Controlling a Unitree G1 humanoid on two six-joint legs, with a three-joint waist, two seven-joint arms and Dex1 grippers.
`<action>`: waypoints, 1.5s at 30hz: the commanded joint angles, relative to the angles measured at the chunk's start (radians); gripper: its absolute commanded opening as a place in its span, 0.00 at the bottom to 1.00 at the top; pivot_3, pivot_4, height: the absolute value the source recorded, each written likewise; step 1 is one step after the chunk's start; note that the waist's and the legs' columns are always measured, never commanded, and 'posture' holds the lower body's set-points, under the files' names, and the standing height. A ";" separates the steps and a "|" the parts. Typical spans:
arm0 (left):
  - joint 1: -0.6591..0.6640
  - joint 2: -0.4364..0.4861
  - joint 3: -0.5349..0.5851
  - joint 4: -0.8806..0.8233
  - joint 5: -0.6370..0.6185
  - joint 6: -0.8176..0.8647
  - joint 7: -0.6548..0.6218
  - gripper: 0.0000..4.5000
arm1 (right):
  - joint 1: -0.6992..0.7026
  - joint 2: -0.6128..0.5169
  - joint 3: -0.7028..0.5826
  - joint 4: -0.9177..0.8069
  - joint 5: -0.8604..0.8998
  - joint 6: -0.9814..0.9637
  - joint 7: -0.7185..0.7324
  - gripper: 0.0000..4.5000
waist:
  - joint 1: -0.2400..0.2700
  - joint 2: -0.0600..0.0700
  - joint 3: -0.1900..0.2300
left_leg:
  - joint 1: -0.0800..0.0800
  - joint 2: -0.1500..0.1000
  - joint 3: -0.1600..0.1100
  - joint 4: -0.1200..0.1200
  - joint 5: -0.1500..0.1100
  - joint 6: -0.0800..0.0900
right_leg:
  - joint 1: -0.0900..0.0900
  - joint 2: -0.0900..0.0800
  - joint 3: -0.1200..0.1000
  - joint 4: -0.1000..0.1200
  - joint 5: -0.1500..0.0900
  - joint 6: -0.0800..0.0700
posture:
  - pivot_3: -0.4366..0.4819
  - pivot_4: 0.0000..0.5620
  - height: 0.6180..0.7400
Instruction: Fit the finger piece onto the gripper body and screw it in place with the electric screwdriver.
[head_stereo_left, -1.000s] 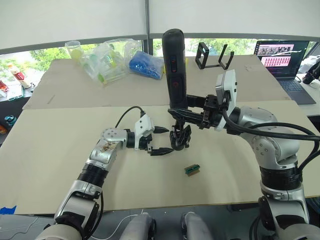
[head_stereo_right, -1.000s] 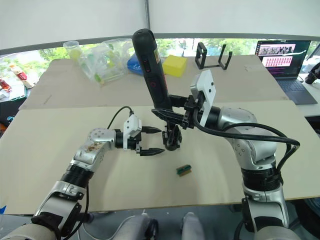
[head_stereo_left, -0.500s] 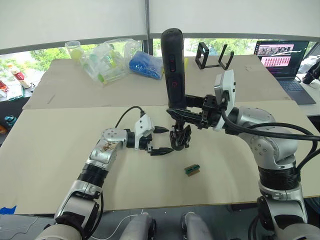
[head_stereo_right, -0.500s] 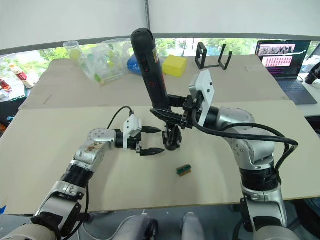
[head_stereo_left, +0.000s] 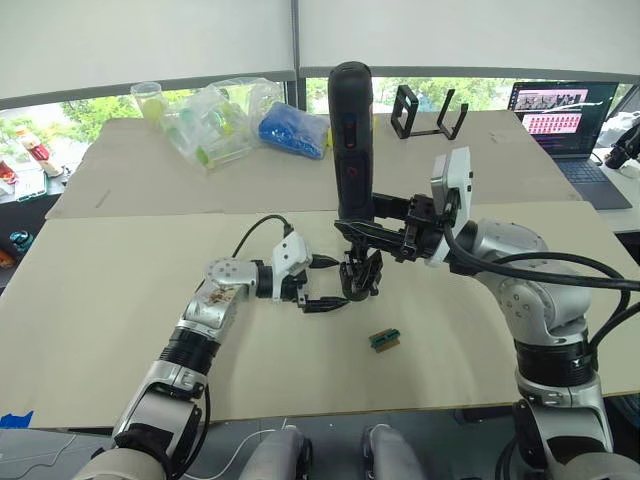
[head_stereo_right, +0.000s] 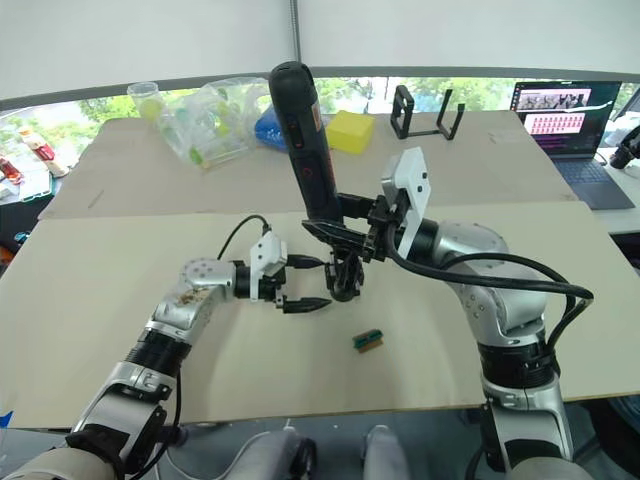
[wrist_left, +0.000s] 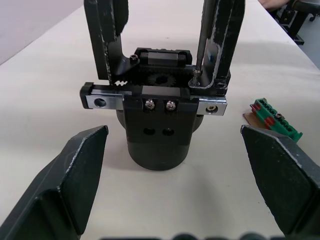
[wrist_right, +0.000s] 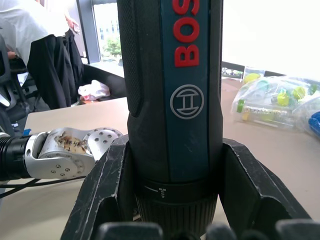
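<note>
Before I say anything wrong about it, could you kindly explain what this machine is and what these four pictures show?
It is a humanoid robot with two arms, each ending in a two-fingered pincer. Two pictures come from cameras on its head, looking down over a tan table; the other two come from cameras on its wrists. The right pincer is shut on the electric screwdriver, held upright, bit down on a screw on the gripper body, a small black block standing on the table. The left pincer is open beside that block, not touching it. A tiny green-and-tan block lies nearby. Farther back are plastic bags, a black frame stand and a laptop.
</note>
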 joint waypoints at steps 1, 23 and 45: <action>-0.034 -0.024 -0.012 0.027 0.022 -0.050 0.009 1.00 | 0.006 0.008 -0.025 -0.040 0.015 -0.018 -0.023 0.43 | 0.000 0.000 0.000 | 0.000 0.000 0.000 0.000 0.000 0.000 | 0.000 0.000 0.000 0.000 0.000 0.000 | 0.48 0.27 1.00; -0.140 -0.153 0.001 0.332 0.097 -0.224 0.071 0.71 | 0.079 0.014 -0.034 -0.063 0.006 -0.058 -0.062 0.43 | 0.002 0.000 0.000 | 0.000 0.000 0.000 0.000 0.000 0.000 | 0.000 0.000 0.000 0.000 0.000 0.000 | 0.48 0.27 1.00; -0.178 -0.149 0.003 0.465 0.137 -0.301 0.075 0.51 | 0.142 0.027 0.009 0.039 -0.005 -0.054 -0.082 0.43 | 0.003 -0.003 -0.002 | 0.006 0.000 0.000 0.001 0.000 0.000 | 0.005 0.000 0.000 -0.001 0.000 0.000 | 0.48 0.27 1.00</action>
